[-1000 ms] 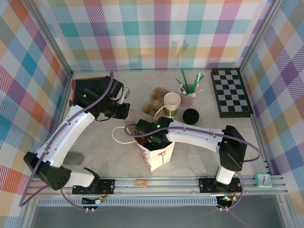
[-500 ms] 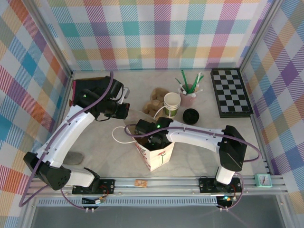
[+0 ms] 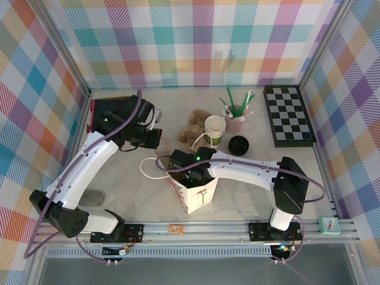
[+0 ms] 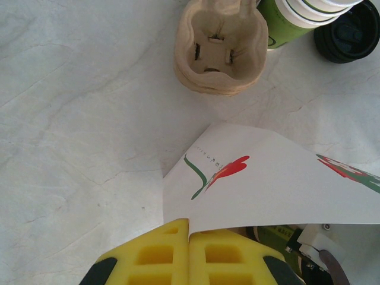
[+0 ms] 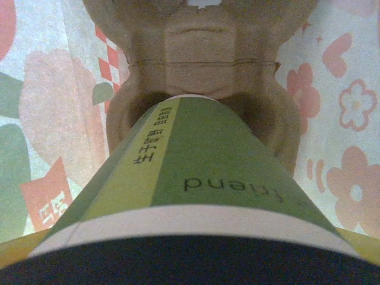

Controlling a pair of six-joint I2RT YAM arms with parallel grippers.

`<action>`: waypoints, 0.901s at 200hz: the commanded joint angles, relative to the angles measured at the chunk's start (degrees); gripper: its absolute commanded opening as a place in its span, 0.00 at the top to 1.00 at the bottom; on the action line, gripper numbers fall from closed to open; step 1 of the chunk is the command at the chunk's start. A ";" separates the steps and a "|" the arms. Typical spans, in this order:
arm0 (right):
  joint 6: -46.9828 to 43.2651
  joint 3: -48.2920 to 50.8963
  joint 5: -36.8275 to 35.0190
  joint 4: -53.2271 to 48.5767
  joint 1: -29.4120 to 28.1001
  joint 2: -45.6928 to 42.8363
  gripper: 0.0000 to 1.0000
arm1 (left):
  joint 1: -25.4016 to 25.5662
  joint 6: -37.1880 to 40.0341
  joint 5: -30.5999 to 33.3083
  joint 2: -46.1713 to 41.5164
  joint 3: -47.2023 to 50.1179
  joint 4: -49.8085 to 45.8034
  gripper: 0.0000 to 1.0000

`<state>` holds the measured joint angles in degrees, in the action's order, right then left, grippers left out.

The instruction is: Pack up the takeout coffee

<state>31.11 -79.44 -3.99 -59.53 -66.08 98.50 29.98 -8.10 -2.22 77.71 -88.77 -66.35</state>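
Right fingers (image 5: 10, 261), spread wide, clasp the upright coffee (image 5: 202, 154), base entering the carrier (image 5: 202, 53) inside the bag (image 4: 267, 178), whose rim the left fingers (image 4: 154, 255) pinch.

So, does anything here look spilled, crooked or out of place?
Nothing spilled. The paper bag stands turned askew, its rim bent where the left fingers pinch it. A loose black lid lies beside the cup stack.
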 commanded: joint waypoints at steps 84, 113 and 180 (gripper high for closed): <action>0.96 1.95 1.41 -4.75 -0.63 0.17 0.64 | -0.36 -0.24 4.00 -1.77 -1.43 1.13 1.00; 1.04 2.35 1.88 -3.78 -0.70 1.21 0.64 | -0.45 -0.25 3.98 -1.94 -1.32 1.04 1.00; 0.80 2.00 1.62 -4.19 -0.62 2.29 0.64 | -0.53 -0.28 4.35 -2.39 -1.14 1.06 1.00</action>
<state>31.14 -79.15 -3.81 -59.31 -66.08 98.45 29.98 -8.10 -1.85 77.47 -88.77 -66.35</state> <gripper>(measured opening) 0.822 0.057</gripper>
